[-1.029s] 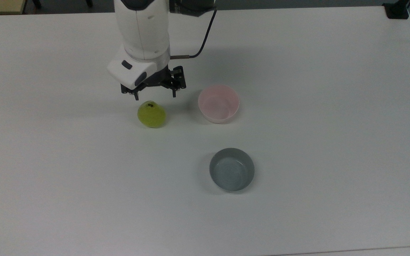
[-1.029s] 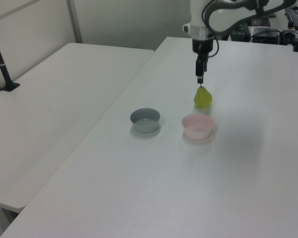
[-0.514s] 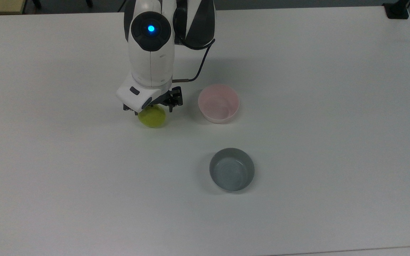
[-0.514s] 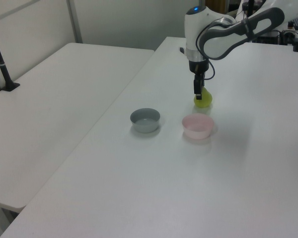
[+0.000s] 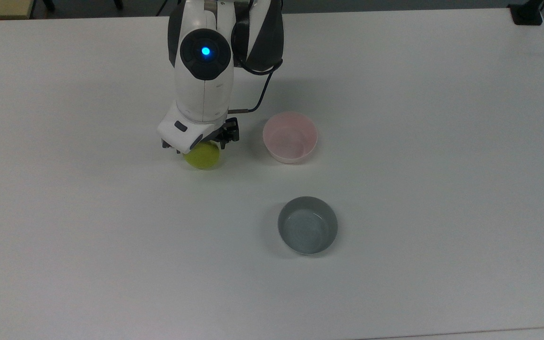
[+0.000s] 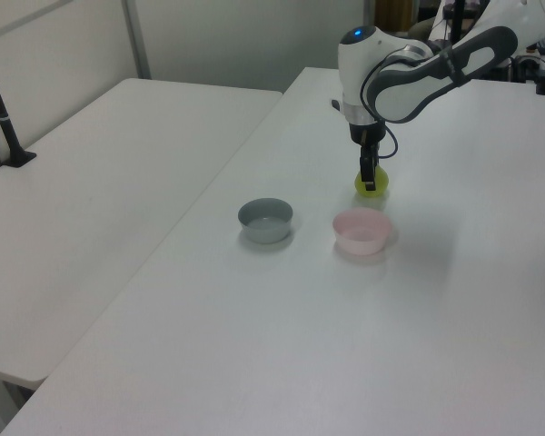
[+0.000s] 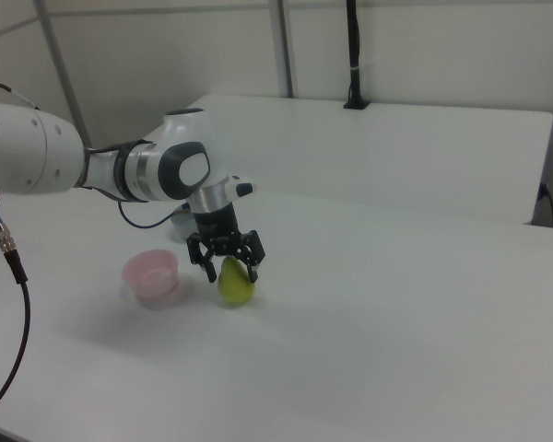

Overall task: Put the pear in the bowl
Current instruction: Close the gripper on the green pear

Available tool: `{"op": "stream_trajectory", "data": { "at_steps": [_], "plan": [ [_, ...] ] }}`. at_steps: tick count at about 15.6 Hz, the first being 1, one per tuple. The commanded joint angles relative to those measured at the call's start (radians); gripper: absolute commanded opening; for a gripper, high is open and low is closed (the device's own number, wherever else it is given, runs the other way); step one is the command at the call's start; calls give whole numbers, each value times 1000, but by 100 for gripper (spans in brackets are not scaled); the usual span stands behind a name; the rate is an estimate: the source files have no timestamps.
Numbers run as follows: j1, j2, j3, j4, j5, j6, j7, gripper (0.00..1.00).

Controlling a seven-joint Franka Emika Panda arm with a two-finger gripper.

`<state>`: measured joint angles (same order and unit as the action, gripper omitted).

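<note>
While the wrist hides the pear's (image 5: 202, 157) top in the top view, the right view shows spread jaws straddling it on the tabletop (image 5: 395, 189); left of it stand the bowl (image 5: 290, 137) and grey-blue bowl (image 5: 307, 225).

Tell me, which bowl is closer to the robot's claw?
The pink bowl. It sits just to the top view's right of the gripper, which is down around the pear. The grey-blue bowl sits farther off, toward the top view's bottom.
</note>
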<state>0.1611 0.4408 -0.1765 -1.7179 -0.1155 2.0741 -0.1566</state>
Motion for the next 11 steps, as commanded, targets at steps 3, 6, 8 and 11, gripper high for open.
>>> {"op": "stream_trajectory", "data": {
  "at_steps": [3,6,8,11],
  "plan": [
    [15,12,-14,-29,-12,50,-20,63],
    [15,3,-14,-29,-7,40,-20,35],
    [15,-10,-14,-28,-3,37,-15,34],
    [12,-37,-17,-20,4,-15,-20,28]
  ]
}}
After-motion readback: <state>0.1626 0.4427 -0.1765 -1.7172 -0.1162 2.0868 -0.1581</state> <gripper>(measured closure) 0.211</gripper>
